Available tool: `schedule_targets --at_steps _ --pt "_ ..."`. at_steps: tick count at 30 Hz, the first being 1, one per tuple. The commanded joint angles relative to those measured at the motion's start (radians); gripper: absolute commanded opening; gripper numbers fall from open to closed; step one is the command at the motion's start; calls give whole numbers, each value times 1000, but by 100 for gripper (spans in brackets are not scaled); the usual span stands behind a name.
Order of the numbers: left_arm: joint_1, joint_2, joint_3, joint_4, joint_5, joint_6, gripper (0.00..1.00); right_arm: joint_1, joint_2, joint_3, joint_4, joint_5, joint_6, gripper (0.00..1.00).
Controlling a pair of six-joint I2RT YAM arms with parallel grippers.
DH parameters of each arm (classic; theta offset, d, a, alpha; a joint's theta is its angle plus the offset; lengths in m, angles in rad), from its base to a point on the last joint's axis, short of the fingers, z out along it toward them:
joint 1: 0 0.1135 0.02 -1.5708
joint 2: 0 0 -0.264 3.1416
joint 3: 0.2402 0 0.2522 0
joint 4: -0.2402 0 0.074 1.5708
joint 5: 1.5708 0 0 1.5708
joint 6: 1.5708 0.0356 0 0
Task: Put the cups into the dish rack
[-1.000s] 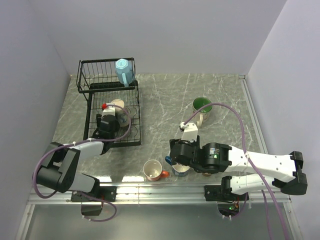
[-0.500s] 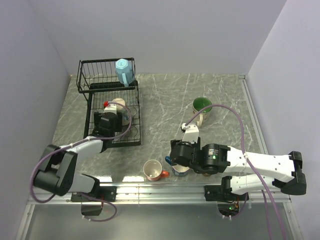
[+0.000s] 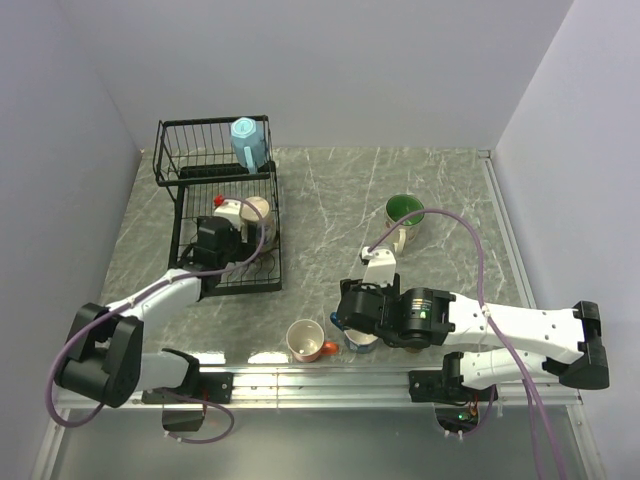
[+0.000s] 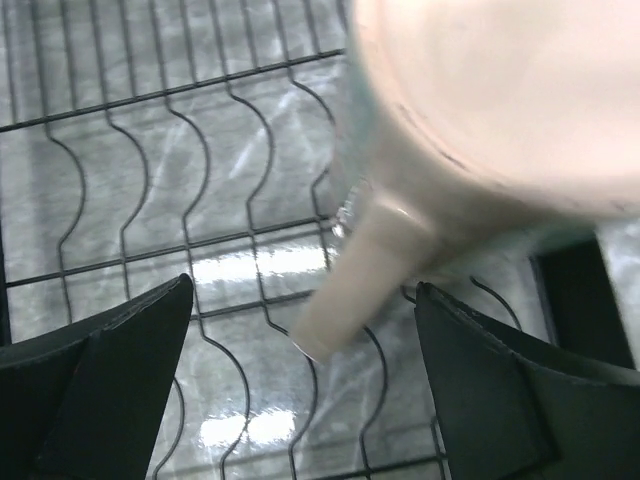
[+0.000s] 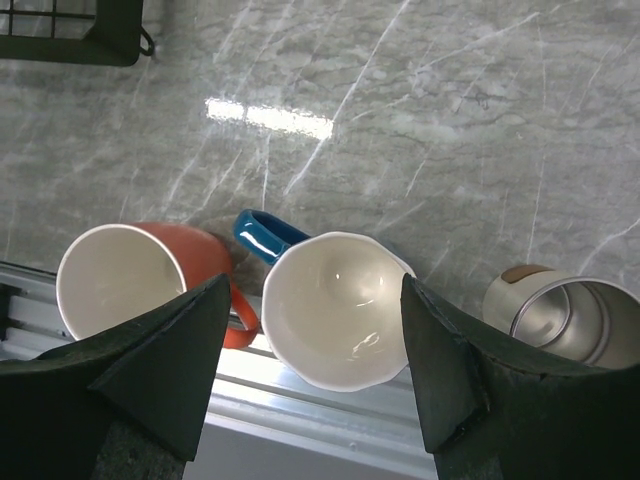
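My right claw is spread wide. Blue mug sits upright directly under it, orange mug crowding its left. Likely glazed ceramic: stiff, slick, chippable. I'd pinch the rim wall. Left claw also wide, cream mug just ahead in the rack.

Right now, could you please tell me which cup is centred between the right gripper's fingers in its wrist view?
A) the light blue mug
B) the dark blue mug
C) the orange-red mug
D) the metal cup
B: the dark blue mug, white inside, sits centred between the fingers of the open right gripper.
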Motion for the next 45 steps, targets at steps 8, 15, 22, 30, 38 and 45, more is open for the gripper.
schedule_targets --at_steps 8,15,22,30,38,45 --pt "-4 -190 3 -48 150 -32 99 -6 -65 -16 13 57 51 75" --pt "-4 -305 51 -183 207 -211 99 -5 -111 -58 23 60 79 74" --pt "-4 -336 46 -269 442 -431 7 -3 -164 -88 65 73 87 74" --pt "-2 -316 -38 -246 327 -524 0 -5 -200 -130 76 62 97 73" --pt "-4 -103 -11 -159 276 -627 0 -3 -267 -173 38 51 120 73" --pt "-5 58 17 -45 195 -739 0 -6 -307 -212 3 54 157 73"
